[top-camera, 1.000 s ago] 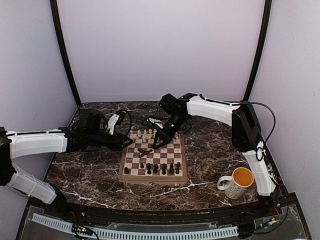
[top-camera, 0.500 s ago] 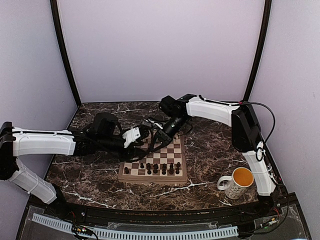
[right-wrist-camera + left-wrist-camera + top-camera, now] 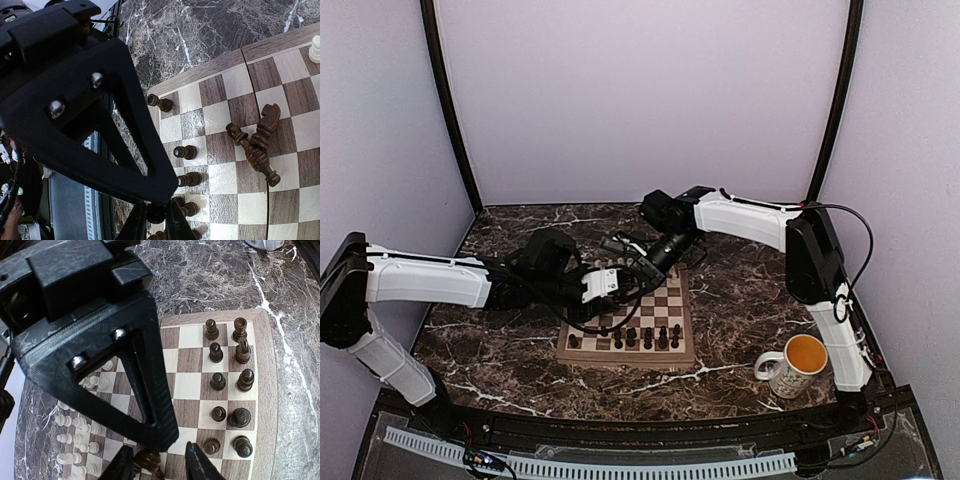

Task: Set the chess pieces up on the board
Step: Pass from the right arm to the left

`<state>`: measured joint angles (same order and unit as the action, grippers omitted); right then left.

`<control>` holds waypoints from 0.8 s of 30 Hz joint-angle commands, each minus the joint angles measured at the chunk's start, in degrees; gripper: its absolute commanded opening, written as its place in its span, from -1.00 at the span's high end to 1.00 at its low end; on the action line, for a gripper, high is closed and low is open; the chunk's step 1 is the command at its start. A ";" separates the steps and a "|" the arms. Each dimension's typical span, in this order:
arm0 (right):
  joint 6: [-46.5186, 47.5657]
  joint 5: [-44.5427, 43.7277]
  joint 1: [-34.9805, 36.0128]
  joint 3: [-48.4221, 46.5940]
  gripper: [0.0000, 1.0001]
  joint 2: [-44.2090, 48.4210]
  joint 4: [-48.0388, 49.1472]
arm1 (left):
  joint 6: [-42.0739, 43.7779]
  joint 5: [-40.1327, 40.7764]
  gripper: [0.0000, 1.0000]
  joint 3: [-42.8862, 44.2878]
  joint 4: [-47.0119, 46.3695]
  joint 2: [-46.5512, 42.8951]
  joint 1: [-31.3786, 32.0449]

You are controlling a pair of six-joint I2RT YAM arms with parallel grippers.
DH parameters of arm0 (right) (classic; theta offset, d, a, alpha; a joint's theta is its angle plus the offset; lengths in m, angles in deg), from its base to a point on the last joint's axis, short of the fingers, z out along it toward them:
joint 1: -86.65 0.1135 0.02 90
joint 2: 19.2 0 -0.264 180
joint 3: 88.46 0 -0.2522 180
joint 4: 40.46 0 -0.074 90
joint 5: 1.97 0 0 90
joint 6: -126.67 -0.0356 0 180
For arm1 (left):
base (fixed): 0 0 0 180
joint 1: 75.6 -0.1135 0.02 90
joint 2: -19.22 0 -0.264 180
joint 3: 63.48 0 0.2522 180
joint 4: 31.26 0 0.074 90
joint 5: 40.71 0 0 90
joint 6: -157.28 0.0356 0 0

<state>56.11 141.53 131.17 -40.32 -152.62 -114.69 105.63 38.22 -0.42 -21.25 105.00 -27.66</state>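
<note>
Evidently the set-up is only partway done. On the square wooden chessboard with tan and brown checks [image 3: 620, 359], dark brown turned pieces [image 3: 245, 380] stand in two part-filled rows along the arms' side. Small cream-white pieces [image 3: 75, 458] are lined up at the far side. A few toppled dark pieces [image 3: 255, 142], a knight among them, lie heaped on the middle squares, so they have yet to be stood on home squares.

The left gripper [image 3: 160, 462] hangs low over the middle of the board. Its fingers are spread and straddle the dark piece in the right gripper without pinching it, which reads as the line-up for a grasp. The right gripper [image 3: 156, 222] hovers above the dark rows. Its fingers are pressed almost together on what appears to be a single small dark piece, probably held out for the other arm to take. With both arms crowding the same squares, knocking over standing neighbours looks like the main risk.
</note>
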 commanded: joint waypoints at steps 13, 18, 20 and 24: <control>0.60 1.79 0.29 1.38 0.71 2.20 -0.69 | 5.46 5.65 0.48 2.34 -0.60 3.43 2.37; 0.30 1.87 0.31 1.08 0.71 2.16 -0.69 | 6.50 8.22 0.61 2.37 -1.20 3.82 2.66; 0.18 1.88 0.23 0.96 0.68 2.29 -0.62 | 6.35 9.31 0.67 2.42 -1.62 3.85 2.68; 0.16 0.94 -0.05 0.32 0.55 3.52 -0.78 | 3.26 11.64 0.74 1.62 -4.36 3.26 2.68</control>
<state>56.11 142.25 131.17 -39.30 -152.60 -115.12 111.16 46.84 0.87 -22.32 108.93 -25.19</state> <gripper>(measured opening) 0.194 0.153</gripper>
